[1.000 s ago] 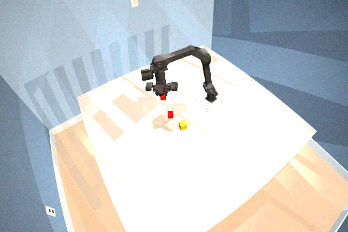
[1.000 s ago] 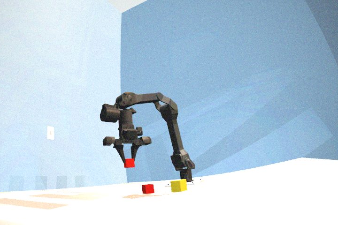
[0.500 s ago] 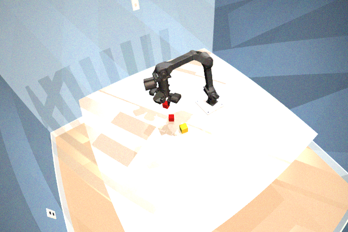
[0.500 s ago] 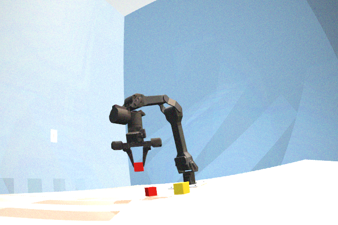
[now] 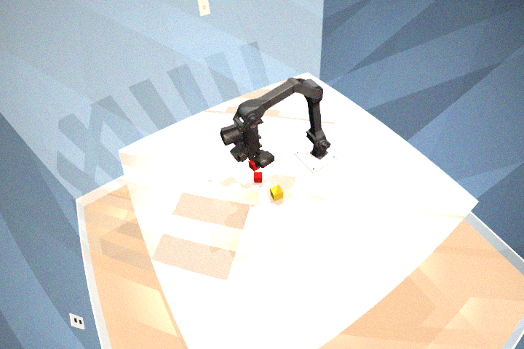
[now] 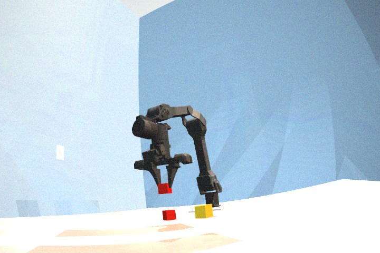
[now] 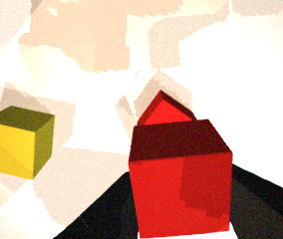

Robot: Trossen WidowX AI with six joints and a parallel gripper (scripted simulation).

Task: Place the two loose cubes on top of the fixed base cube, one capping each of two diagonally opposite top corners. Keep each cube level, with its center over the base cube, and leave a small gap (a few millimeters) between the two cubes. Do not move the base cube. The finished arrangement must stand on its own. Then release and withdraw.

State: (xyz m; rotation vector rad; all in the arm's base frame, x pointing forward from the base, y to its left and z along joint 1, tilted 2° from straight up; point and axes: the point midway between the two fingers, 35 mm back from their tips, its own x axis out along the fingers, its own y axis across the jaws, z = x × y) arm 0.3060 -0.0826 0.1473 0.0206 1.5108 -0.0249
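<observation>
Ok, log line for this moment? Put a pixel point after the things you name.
claw (image 6: 165, 185): shut on red cube (image 5: 253, 165) (image 6: 164, 188) (image 7: 181, 194), raised | other red cube (image 5: 257, 177) (image 6: 169, 215) (image 7: 165, 114): on table | yellow cube (image 5: 276, 192) (image 6: 203, 211) (image 7: 9, 149): uncapped

A white socket plate with two dark openings (image 5: 76, 321) sits low on the blue wall (image 5: 19, 246) (image 6: 241, 74). Another pale plate (image 5: 204, 7) (image 6: 59, 152) is mounted higher up. Light wood-toned flooring (image 5: 118, 263) spreads below the white table (image 5: 332, 246) (image 6: 316, 220).

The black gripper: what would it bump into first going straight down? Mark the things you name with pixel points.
Probably the other red cube, met by the red cube (image 6: 164, 188) (image 7: 181, 194) in its fingers; depth is unclear.
</observation>
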